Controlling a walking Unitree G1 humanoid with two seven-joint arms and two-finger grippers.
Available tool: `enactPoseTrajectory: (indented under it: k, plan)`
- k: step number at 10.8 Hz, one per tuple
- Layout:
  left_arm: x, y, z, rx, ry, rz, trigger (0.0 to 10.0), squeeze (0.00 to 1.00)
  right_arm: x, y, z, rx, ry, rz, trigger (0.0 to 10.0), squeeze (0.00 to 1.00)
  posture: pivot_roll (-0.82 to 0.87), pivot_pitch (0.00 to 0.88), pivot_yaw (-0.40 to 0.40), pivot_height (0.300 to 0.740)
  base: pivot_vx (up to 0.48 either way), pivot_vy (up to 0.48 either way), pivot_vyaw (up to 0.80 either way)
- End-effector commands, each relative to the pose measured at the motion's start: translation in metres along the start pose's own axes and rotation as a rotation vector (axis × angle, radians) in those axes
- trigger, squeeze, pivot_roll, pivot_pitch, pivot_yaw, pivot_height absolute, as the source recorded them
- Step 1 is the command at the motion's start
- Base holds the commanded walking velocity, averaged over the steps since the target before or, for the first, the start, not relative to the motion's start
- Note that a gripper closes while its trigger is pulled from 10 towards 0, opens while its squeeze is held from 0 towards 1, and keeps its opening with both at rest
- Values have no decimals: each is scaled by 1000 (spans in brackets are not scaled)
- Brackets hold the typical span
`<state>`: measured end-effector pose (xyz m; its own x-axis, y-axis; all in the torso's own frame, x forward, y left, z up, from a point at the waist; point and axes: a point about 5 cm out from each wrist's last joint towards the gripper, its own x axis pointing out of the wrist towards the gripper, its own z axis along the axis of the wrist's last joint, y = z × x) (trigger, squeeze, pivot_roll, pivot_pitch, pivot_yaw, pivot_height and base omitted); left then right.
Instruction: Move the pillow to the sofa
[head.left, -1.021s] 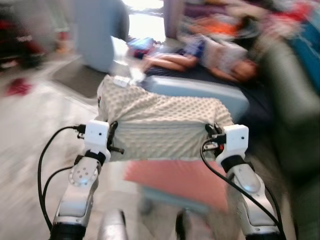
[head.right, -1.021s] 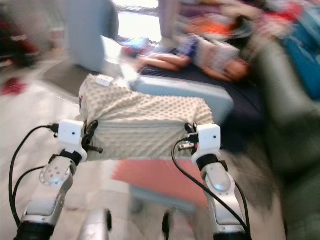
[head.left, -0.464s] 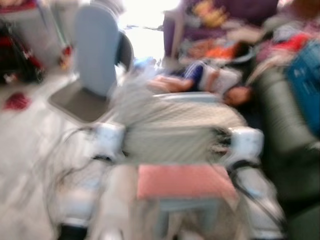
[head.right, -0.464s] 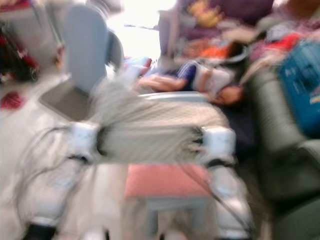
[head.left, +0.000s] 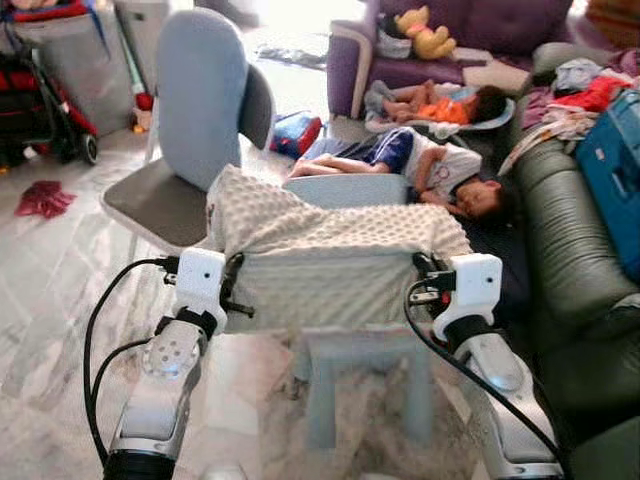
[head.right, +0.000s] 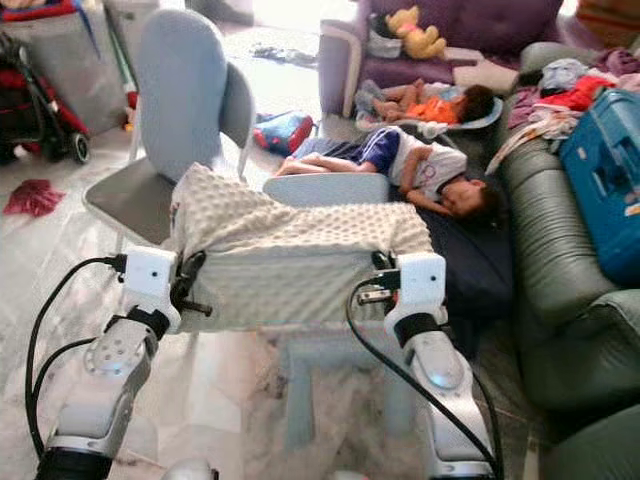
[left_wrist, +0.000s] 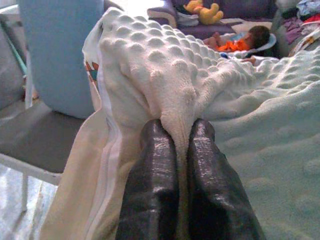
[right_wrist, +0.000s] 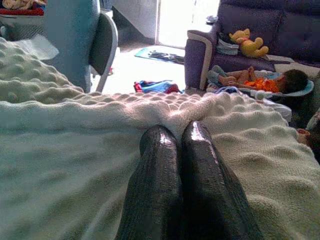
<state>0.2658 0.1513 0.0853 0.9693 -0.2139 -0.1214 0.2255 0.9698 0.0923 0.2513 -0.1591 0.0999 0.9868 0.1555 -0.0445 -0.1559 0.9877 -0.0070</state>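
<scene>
A cream bobbled pillow (head.left: 330, 262) hangs in the air in front of me, stretched between both arms. My left gripper (head.left: 236, 292) is shut on the pillow's left edge, and its fingers (left_wrist: 150, 165) pinch a fold of the fabric. At the right edge my right gripper (head.left: 421, 280) is shut on the pillow too, its fingers (right_wrist: 160, 165) pressed into the cover. A green leather sofa (head.left: 572, 250) runs along the right side. Further back stands a purple sofa (head.left: 470, 25).
A light blue stool (head.left: 365, 372) stands just beneath the pillow. A child (head.left: 425, 165) lies on a dark mat ahead, and a baby (head.left: 450, 102) rests in a bouncer. A blue-backed chair (head.left: 200, 110) is at the left; a blue suitcase (head.left: 618, 165) lies on the green sofa.
The whole picture has swung and sharpened as the camera moved. Both grippers still hold the pillow. The stool's pink top is now hidden behind the pillow.
</scene>
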Motion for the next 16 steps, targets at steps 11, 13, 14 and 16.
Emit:
enactPoseTrajectory:
  k: [11,13,14,16]
  plan:
    - [3,-1,4,10,-25,-7,10000,0,3,-8,4,15,-21,-34,10000,0,-47,0,-52,740,0,0,-65]
    - [4,-2,5,7,-24,-14,10000,0,3,-8,3,15,-19,-38,10000,0,-50,0,-50,740,0,0,-719]
    - [4,-2,4,4,-22,-20,10000,0,2,-9,3,16,-17,-42,10000,0,-52,0,-49,740,0,0,-719]
    - [4,-2,4,5,-20,-23,10000,0,1,-9,2,17,-13,-49,10000,0,-53,0,-46,740,0,0,-719]
